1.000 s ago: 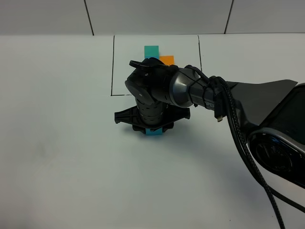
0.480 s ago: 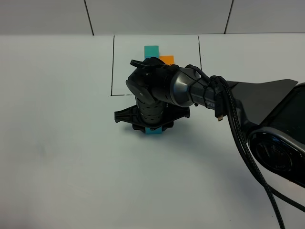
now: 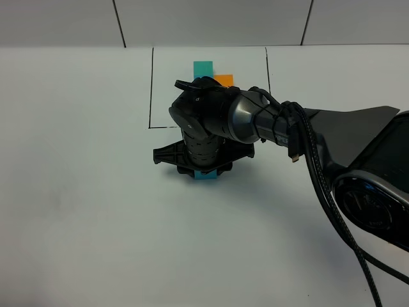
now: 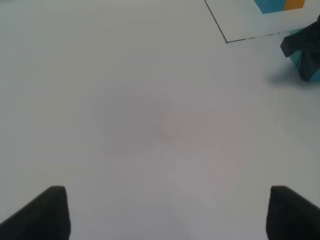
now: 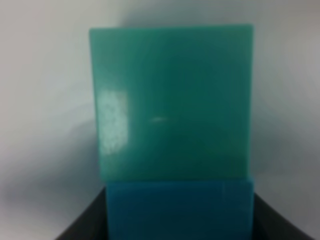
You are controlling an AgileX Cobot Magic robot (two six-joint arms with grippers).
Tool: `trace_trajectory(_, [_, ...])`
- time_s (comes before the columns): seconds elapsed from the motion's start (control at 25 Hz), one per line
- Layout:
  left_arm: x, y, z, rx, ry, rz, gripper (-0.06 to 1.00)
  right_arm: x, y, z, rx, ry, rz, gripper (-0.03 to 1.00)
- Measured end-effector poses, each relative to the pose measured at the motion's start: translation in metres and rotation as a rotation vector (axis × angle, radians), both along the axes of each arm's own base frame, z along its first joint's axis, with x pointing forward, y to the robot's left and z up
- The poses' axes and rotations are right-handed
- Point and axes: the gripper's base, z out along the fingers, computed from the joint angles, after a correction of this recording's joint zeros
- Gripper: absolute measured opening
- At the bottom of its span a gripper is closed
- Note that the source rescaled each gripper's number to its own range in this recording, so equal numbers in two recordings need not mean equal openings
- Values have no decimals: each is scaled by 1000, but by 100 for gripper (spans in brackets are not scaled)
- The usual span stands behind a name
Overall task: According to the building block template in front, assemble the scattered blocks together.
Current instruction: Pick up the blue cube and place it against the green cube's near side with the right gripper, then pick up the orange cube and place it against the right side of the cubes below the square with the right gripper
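Note:
The template sits in a black drawn rectangle (image 3: 151,89) at the far middle. Its teal-green cube (image 3: 203,67) and orange cube (image 3: 224,79) show; its blue cube is hidden behind my right arm. My right gripper (image 3: 204,171) points down just in front of the frame, shut on the sky-blue scattered cube (image 3: 206,177). In the right wrist view the sky-blue cube (image 5: 179,210) sits between the fingers (image 5: 82,227) and touches the teal-green scattered cube (image 5: 170,102). The orange scattered cube is out of view. My left gripper (image 4: 170,212) is open and empty over bare table.
The white table (image 3: 83,192) spreads to the left and front. The right arm's base and cables (image 3: 358,192) fill the right side. The left wrist view shows the frame's corner (image 4: 226,42) and the right gripper's tip (image 4: 302,50).
The right gripper has shifted very slightly with the sky-blue cube, so a little less of the cube shows below it. Nothing else has moved.

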Motion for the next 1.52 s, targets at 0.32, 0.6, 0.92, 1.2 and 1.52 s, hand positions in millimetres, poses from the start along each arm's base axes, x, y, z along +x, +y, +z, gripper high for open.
trace_trajectory(0.32, [0,0,0,0,0,0,79,0,0,0,3,-1,-6,1])
trace_trajectory(0.6, [0,0,0,0,0,0,79,1,1,0,16,-6,-16,1])
trace_trajectory(0.92, [0,0,0,0,0,0,79,1,4,0,53,-9,-24,2])
trace_trajectory(1.2, [0,0,0,0,0,0,79,3,5,1,62,-33,-13,44])
trace_trajectory(1.52, [0,0,0,0,0,0,79,6,-6,33,17,-92,37,98])
